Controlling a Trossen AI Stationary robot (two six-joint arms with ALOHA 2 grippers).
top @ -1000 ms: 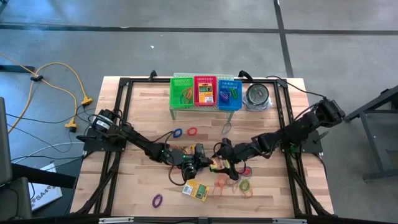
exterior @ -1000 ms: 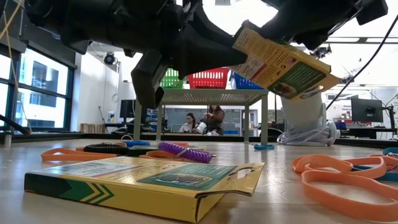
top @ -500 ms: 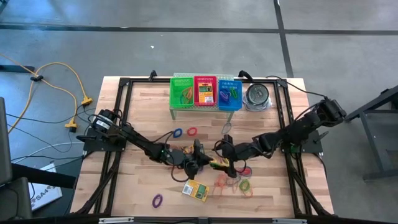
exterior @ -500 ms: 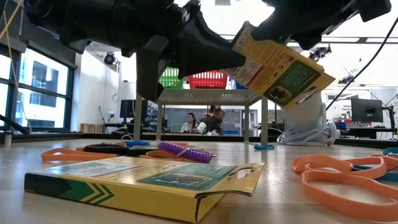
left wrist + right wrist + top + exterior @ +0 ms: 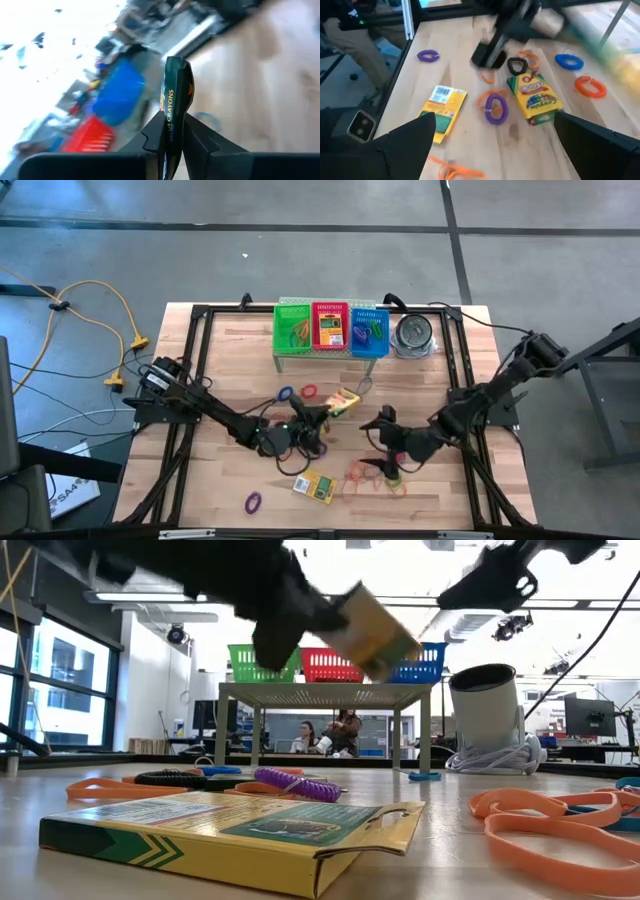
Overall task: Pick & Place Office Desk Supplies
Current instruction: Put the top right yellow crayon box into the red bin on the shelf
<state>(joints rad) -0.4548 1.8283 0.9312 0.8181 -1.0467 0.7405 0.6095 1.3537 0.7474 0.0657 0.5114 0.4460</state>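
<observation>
Above mid-table, the left gripper pinches a crayon box edge-on, its long axis pointing toward the baskets. The right gripper hangs nearby, fingers spread wide, empty.

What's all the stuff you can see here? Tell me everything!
crayon boxes: four, yellow and green; one held in the air, two lying on the table, one in the red basket
rubber-band loops: many; purple, orange, blue, red, green; scattered on the table, some in the baskets
baskets: three; green, red, blue; side by side on a small stand
stand: one, pale, far edge of the table
tin: one, silvery, beside the blue basket
table: one, wooden
people: two, far behind the table
left gripper: jaws shut on a crayon box, mid-table
right gripper: jaws wide open, empty, above the loops
</observation>
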